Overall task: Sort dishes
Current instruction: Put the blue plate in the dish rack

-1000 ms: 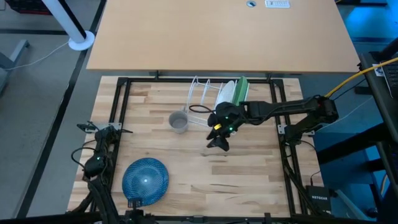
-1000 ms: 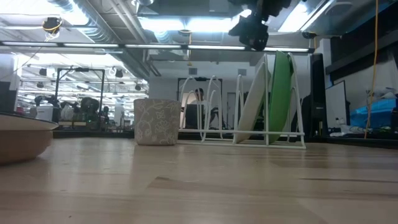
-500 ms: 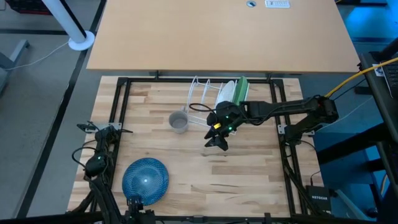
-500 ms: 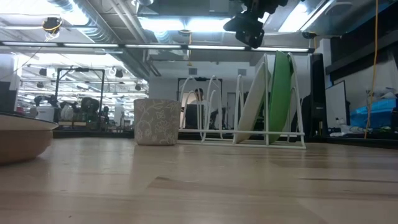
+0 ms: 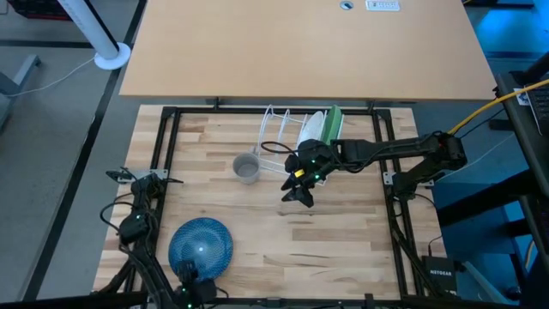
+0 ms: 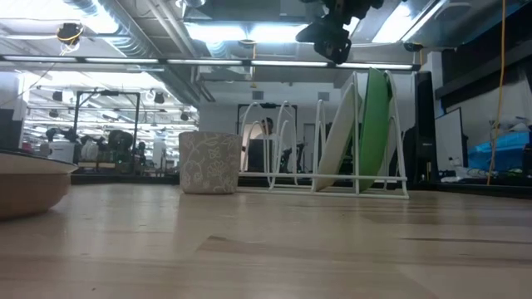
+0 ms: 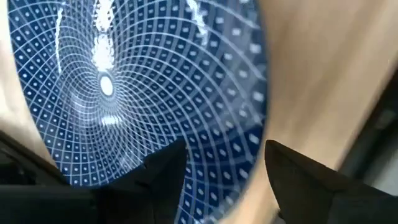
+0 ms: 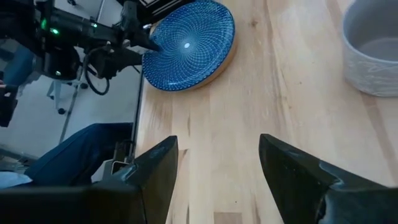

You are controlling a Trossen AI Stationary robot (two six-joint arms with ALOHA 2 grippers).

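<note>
The dark blue plate lies flat on the table near its near left corner; the low view shows its brown underside. My left gripper is open at the plate's near rim, one finger over the plate and one outside it. The white plate and the green plate stand on edge in the white wire rack. My right gripper hangs open above the table's middle, in front of the rack, with nothing between its fingers. My left gripper comes down steeply at the blue plate's near rim, with the rim between its open fingers. I cannot tell whether either finger touches the plate. The plate lies flat on the table.
A small grey cup stands left of the rack. A black frame borders the wooden table top. Bare wood lies between the blue plate and the rack. A person's leg in blue shows beyond the table's edge.
My left gripper has come down a little at the table's near edge, by the blue plate's near rim. The plate lies where it was.
</note>
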